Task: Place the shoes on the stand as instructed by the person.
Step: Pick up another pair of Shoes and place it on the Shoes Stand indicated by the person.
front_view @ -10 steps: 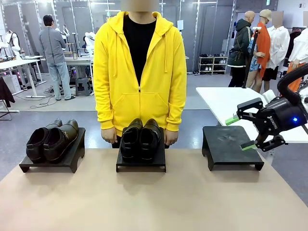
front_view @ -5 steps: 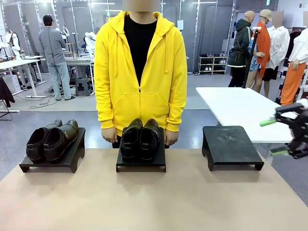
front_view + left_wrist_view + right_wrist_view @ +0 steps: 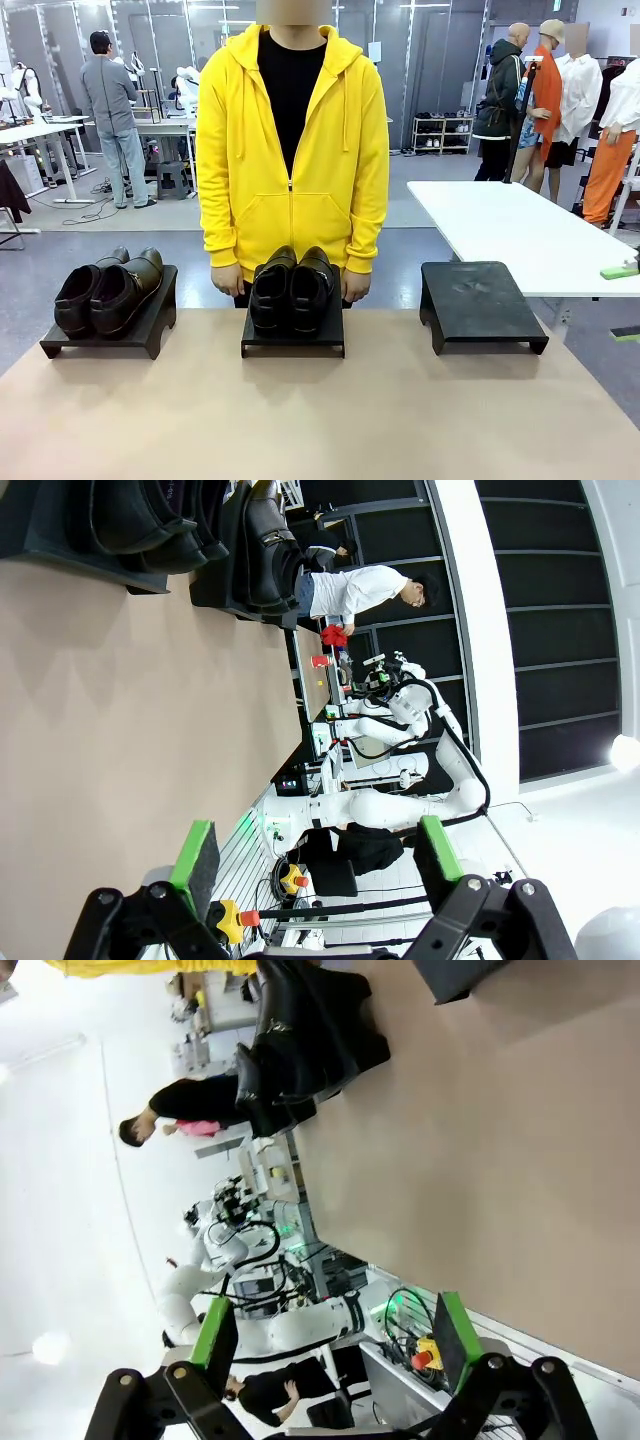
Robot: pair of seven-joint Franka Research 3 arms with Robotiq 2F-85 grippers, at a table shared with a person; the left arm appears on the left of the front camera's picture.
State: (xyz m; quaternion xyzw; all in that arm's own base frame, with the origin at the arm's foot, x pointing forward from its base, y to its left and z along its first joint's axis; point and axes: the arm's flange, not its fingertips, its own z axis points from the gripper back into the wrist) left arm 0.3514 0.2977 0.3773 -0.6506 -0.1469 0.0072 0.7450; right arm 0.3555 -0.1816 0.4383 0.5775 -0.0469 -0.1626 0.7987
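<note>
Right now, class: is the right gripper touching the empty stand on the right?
Apart. The front view shows the right gripper at the picture's right edge, with open floor between its green fingers and the empty stand.

No readable text, labels, brands, numbers, signs

The shoes were black leather, the middle pair glossier; the stands matt black; the surface smooth, matt tan.
</note>
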